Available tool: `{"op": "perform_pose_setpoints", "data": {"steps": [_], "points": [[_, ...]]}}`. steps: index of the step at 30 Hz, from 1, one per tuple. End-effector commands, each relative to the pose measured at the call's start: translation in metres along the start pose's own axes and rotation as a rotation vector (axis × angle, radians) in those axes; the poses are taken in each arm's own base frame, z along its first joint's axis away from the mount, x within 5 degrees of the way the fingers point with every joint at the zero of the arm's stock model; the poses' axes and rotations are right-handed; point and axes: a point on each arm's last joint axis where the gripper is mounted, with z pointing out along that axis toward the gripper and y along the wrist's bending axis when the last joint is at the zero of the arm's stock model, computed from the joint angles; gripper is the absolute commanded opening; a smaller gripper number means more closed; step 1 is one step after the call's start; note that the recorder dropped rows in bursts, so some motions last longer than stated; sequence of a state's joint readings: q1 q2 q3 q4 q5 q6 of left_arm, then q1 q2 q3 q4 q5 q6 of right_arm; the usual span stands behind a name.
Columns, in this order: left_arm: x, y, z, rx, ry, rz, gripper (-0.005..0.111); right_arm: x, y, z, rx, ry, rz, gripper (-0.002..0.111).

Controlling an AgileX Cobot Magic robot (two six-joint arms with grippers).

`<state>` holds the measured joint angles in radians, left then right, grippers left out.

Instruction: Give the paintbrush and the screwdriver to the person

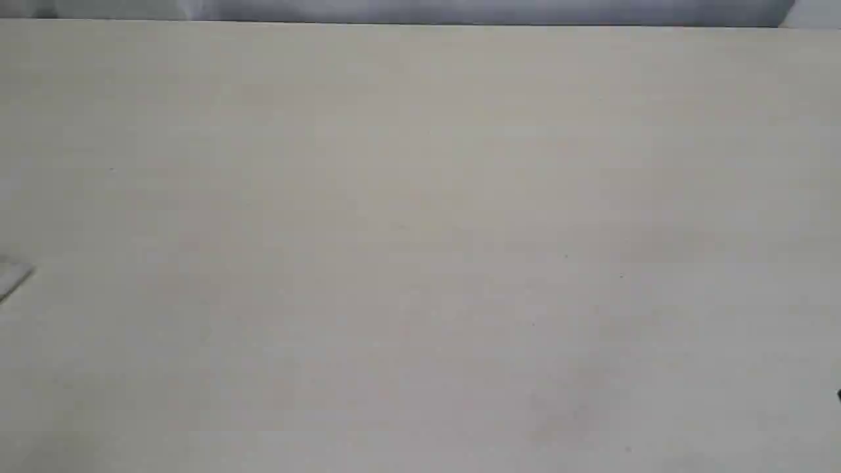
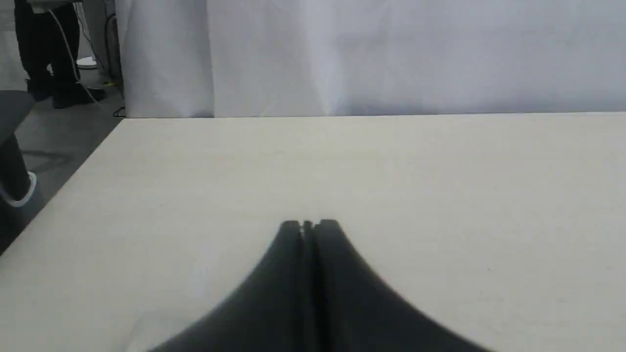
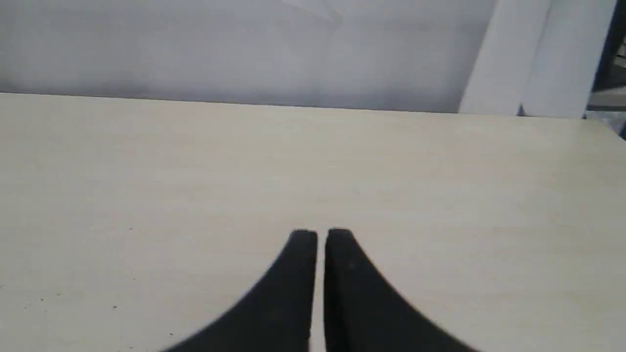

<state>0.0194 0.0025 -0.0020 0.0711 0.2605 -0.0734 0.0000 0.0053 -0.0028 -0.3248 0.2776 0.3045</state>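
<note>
The paintbrush, the screwdriver and the person's hand do not show in any view. My left gripper (image 2: 308, 224) hovers well above the bare pale table (image 2: 440, 171), its black fingers pressed together with nothing between them. In the right wrist view my right gripper (image 3: 321, 233) also sits well above the table (image 3: 146, 171). Its fingers stand a thin slit apart and hold nothing. Neither gripper shows in the exterior view, apart from perhaps a dark speck (image 1: 839, 394) at the right edge.
A small pale grey slanted shape (image 1: 14, 278) pokes in at the exterior view's left edge; I cannot tell what it is. A white curtain (image 2: 391, 54) hangs behind the table's far edge. Dark legs and cables (image 2: 46, 54) stand on the floor beyond the table's corner.
</note>
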Motion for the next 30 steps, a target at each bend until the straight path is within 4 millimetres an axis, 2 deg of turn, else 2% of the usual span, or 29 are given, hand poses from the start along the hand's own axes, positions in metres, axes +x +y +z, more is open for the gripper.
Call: {"op": "perform_pose_setpoints", "data": {"steps": [1,30], "points": [[-0.0006,-0.0006,0.0,0.01,-0.013,-0.003,0.0,0.0028,-0.0027,-0.0003,0.043,0.021,-0.007,0.004],[-0.0004,-0.0006,0.0,0.01,-0.011,-0.004,0.0,0.006,-0.0037,-0.0005,0.052,0.056,-0.006,0.004]]}}
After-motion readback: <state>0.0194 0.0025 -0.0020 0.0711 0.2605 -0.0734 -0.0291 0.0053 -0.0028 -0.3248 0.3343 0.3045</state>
